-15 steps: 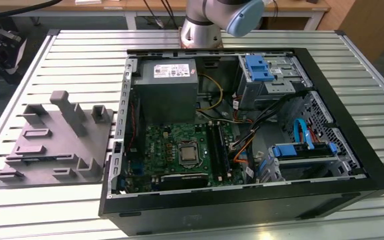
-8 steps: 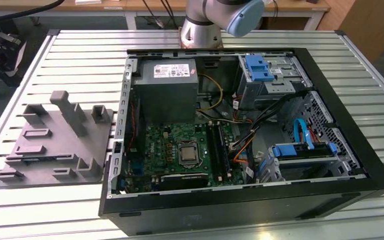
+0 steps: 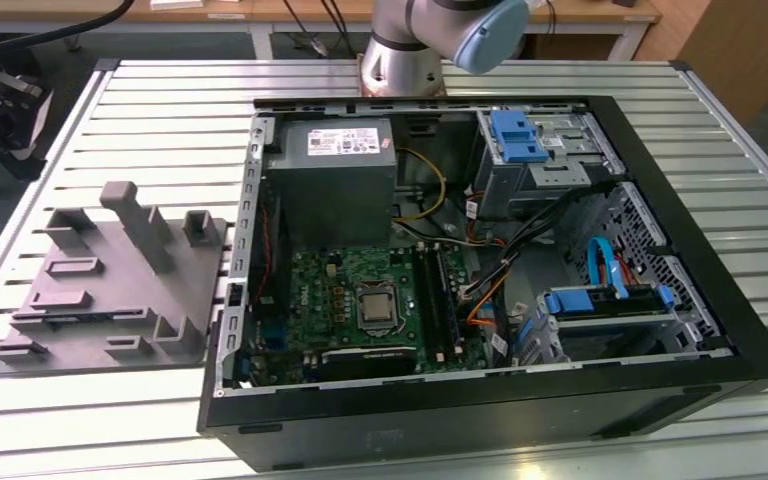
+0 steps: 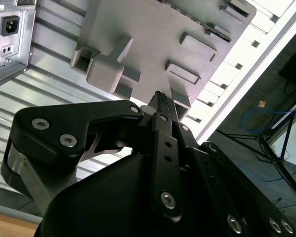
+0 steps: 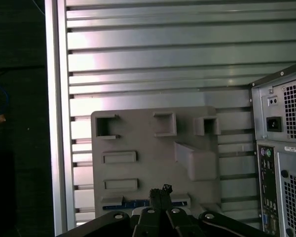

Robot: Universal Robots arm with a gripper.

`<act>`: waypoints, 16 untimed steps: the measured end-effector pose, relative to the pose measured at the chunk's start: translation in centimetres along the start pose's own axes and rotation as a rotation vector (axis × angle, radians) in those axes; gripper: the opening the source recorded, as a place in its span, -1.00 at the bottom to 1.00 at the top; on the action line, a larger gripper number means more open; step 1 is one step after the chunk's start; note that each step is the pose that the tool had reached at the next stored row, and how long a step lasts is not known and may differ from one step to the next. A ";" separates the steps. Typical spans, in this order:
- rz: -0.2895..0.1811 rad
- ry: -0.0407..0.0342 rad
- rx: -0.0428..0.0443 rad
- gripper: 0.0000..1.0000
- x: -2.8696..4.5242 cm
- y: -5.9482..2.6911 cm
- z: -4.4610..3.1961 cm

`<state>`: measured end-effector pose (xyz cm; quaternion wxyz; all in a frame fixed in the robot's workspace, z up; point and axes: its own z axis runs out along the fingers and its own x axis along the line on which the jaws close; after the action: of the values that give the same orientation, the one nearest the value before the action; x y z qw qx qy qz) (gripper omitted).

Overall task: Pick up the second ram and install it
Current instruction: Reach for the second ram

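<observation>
Black gripper above grey plastic tray, fingertips together; slatted metal table; PC case beside tray.

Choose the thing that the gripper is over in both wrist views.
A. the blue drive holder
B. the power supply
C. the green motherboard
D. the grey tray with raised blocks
D: in the first wrist view the gripper points down at the grey tray, which lies on the slatted table beside the computer case, not inside it.
</observation>
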<state>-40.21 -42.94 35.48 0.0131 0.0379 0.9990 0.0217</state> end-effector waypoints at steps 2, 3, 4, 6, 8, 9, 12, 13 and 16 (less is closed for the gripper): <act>0.000 -0.0001 -0.0001 -0.80 0.01 -0.07 0.12; 0.000 -0.0001 -0.0001 -0.80 0.01 -0.10 0.18; 0.000 -0.0001 -0.0001 -0.80 0.01 -0.13 0.25; 0.000 -0.0001 -0.0001 -0.80 0.02 -0.19 0.38; 0.000 -0.0001 -0.0001 -0.80 0.02 -0.25 0.53; 0.000 -0.0001 0.0000 -0.80 0.03 -0.28 0.60; 0.000 -0.0001 0.0000 -0.80 0.03 -0.36 0.82; 0.000 0.0000 0.0000 -0.80 0.03 -0.39 0.90; 0.000 -0.0001 -0.0001 -0.80 0.03 -0.48 1.15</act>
<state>-40.25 -43.37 34.31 0.0131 0.0379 0.9990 0.0217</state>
